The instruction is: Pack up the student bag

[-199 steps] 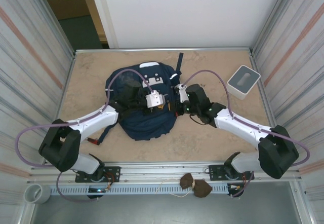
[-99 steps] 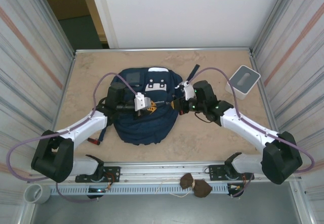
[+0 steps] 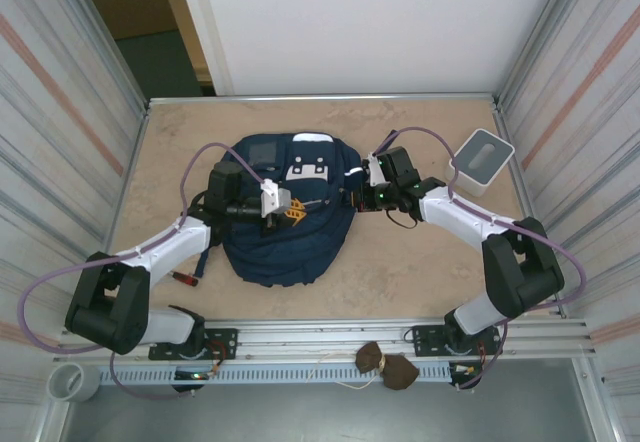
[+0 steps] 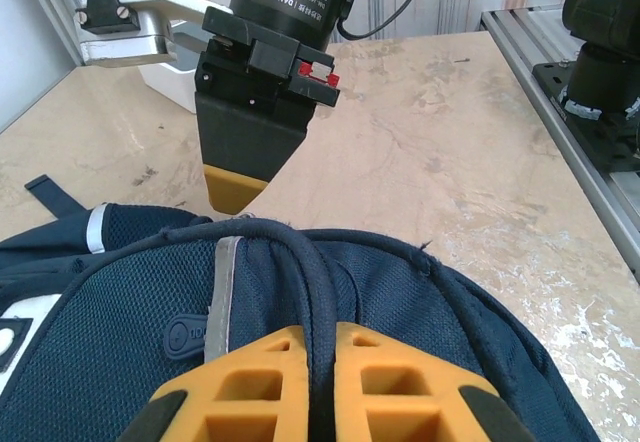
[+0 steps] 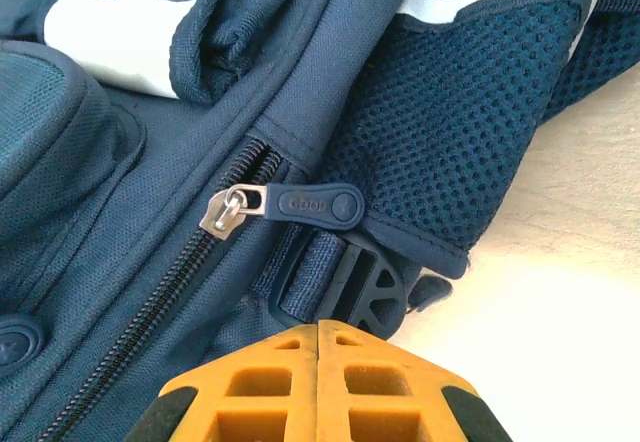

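The navy student bag (image 3: 285, 247) lies flat, white buckle patch (image 3: 308, 169) facing up.

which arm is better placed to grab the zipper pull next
Right, probably. The right gripper is shut and empty, with the zipper pull just ahead of it. The left gripper is clamped on a dark cord of the student bag, likely steadying it.

My left arm (image 3: 165, 247) reached over the bag (image 3: 290, 257) from its left side, with the left gripper (image 3: 287, 210) pinched on a dark cord (image 4: 300, 262). My right arm (image 3: 460, 217) stretched in at the bag's right edge, and the right gripper (image 3: 356, 200) had its fingers pressed together.
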### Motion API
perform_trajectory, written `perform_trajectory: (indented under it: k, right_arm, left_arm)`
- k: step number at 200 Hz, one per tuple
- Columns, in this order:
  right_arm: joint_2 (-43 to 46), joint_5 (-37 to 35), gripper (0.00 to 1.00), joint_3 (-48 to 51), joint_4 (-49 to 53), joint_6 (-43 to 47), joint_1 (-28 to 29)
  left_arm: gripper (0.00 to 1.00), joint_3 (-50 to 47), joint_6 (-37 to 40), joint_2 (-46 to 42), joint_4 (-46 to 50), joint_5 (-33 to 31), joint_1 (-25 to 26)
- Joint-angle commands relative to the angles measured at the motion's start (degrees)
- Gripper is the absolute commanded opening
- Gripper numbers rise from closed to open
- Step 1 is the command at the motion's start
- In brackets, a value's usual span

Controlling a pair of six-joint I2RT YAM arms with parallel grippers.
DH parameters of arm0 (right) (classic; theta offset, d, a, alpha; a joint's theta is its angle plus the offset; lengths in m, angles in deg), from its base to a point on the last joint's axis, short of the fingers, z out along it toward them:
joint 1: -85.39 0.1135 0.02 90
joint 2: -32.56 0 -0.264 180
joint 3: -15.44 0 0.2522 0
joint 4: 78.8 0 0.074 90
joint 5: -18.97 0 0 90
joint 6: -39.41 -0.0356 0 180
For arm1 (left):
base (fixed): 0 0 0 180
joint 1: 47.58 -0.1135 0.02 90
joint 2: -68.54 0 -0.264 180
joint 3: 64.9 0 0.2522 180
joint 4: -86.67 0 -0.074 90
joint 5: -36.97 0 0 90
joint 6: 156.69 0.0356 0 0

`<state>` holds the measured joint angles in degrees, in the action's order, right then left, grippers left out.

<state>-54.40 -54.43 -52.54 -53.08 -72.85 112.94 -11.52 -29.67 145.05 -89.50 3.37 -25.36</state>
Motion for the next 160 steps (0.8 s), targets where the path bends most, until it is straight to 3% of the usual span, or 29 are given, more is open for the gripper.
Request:
perform_trajectory:
  k: [1,46,79,160]
  right_arm:
    - [6.7,12.4,0.19,1.2,-0.8,8.2,-0.8]
    - [7.7,22.0,0.45,-2.2,5.7,21.8,-1.0]
    - [5.9,20.4,0.55,-3.7,5.7,26.8,0.8]
    - [-1.2,16.8,0.54,-8.9,5.9,35.8,4.1]
  left_arm:
    - [0.04,2.4,-0.2,-0.5,-2.7,3.7,-0.2]
    - [0.05,2.5,1.4,-1.1,-0.3,3.4,-0.2]
    - [0.06,3.2,1.3,-1.3,0.5,3.4,-0.1]
    - [0.07,3.8,0.8,-1.2,1.0,3.1,0.0]
